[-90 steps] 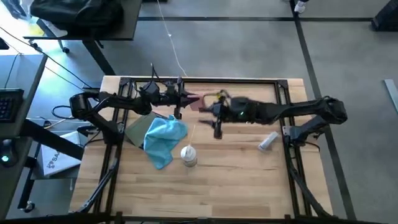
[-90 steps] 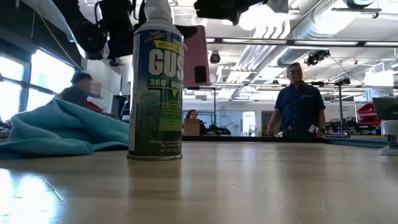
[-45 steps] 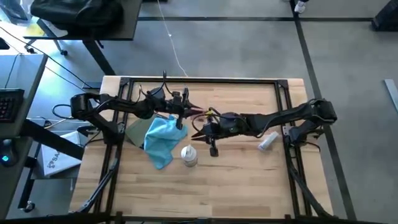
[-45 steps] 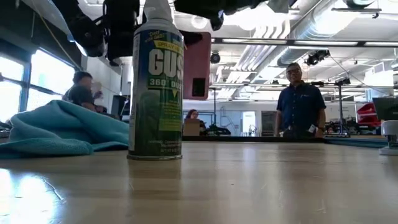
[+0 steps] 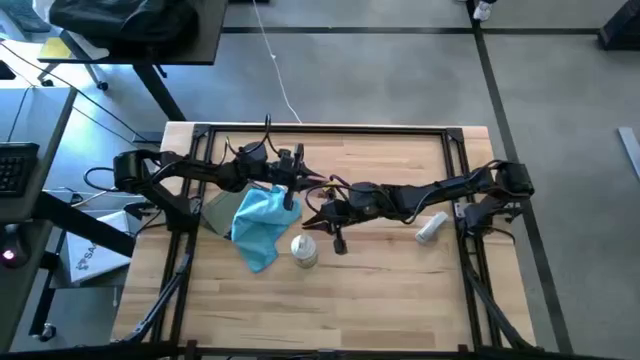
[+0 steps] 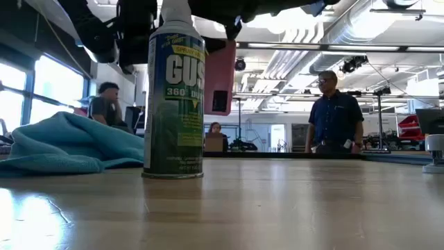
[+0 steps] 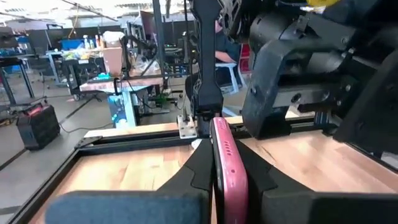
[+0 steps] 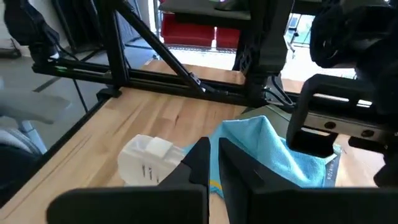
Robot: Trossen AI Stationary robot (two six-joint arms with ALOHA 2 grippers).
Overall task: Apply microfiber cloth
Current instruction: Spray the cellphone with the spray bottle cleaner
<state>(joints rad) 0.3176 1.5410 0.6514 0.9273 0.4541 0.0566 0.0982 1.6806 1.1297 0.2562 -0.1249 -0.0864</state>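
The light-blue microfiber cloth lies crumpled on the table's left half, partly over an olive-green pouch; it also shows in the low view. My left gripper hovers over the cloth's far right corner, shut on a flat pink slab. My right gripper reaches in from the right, shut, with nothing in it, fingers pointing left beside a spray can. That can stands upright just right of the cloth. My left gripper pinches the pink slab's two broad faces between its two fingers, so the slab's narrow edge faces the wrist camera. The slab is lifted clear of the table and stands upright on edge.
A small white bottle lies on its side at the right of the table. A black frame runs round the tabletop. People stand and sit in the room beyond the table's far edge. Bare wood lies along the near edge.
My right gripper has gone toward the table's left and near edges and come down beside the spray can and cloth. My left gripper has shifted a little toward the near edge with the pink slab, which now sits lower in the low view.
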